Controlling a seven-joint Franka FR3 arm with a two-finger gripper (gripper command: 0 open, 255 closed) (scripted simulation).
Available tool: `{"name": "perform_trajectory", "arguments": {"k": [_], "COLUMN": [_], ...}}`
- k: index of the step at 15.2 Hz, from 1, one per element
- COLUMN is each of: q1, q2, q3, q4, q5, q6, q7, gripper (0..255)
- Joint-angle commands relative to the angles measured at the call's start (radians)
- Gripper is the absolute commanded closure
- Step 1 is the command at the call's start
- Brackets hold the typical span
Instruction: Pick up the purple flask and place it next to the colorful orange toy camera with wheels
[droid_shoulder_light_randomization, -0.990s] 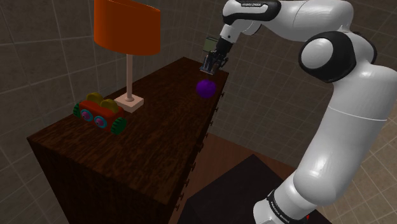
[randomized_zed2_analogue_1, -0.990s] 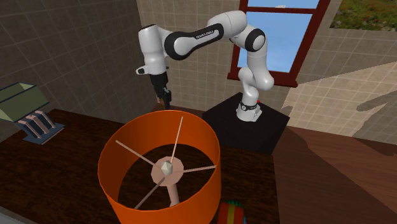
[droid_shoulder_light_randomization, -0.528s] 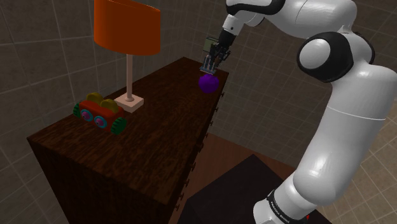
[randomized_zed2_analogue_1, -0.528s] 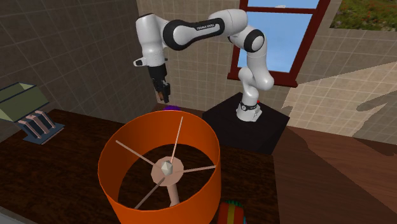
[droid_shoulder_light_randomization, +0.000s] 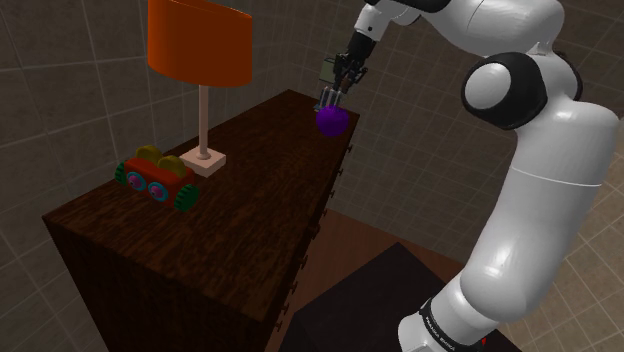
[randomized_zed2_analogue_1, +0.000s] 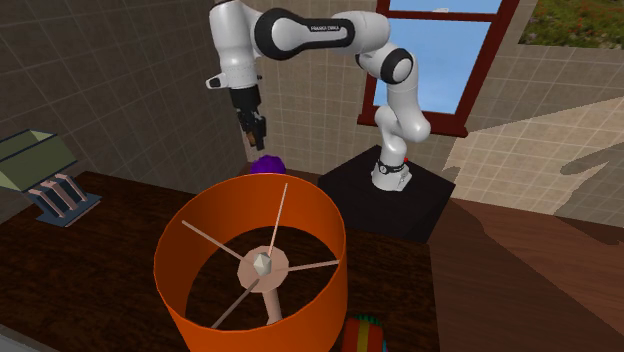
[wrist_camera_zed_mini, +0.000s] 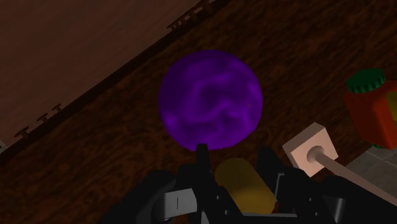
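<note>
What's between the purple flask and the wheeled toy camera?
In the shoulder view, the orange-shaded lamp stands by its base on the dresser top, between the purple flask in the gripper and the toy camera.

I see dark grained wood on the bench (droid_shoulder_light_randomization: 250, 200), a matt, mottled purple flask (wrist_camera_zed_mini: 210, 100), a smooth glossy arm (droid_shoulder_light_randomization: 545, 190)
</note>
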Motion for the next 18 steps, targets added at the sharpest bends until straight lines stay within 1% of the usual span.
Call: {"name": "perform_trajectory", "arguments": {"k": [1,7,11,12,15,18], "q1": [-0.005,-0.025,-0.047,-0.049,0.017,0.075], "q2": [0.017,0.073,0.135,0.140,0.093,0.068], "q3": [0.000,0.001,0.005,0.006,0.018,0.034], "q4": [0.054,0.223,0.380,0.390,0.298,0.242], "q5": [0.004,0.019,0.037,0.038,0.020,0.007], "q6": [-0.036,-0.148,-0.242,-0.247,-0.188,-0.144], "q7": [0.006,0.025,0.042,0.044,0.098,0.155], "gripper": [255,255,255,255,255,255]}}
